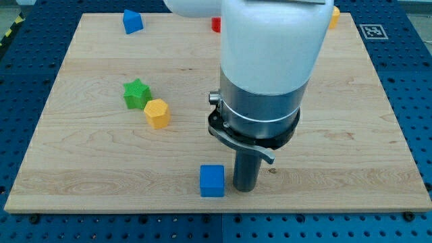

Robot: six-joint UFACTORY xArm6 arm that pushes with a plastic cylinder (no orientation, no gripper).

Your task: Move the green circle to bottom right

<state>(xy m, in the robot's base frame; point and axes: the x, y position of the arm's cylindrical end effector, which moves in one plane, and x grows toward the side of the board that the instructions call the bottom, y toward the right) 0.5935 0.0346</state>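
You are looking at a robotics lab bench, not a home or shop. The pale rectangular wooden board [351, 101] lies on a blue metal table [415, 81] drilled with a regular grid of mounting holes, the kind used for fixing test rigs. A small white square card with a black fiducial marker [373, 31] sits on that table by the board's top right corner. A strip of yellow-and-black hazard tape [9, 31] edges the view's top left.
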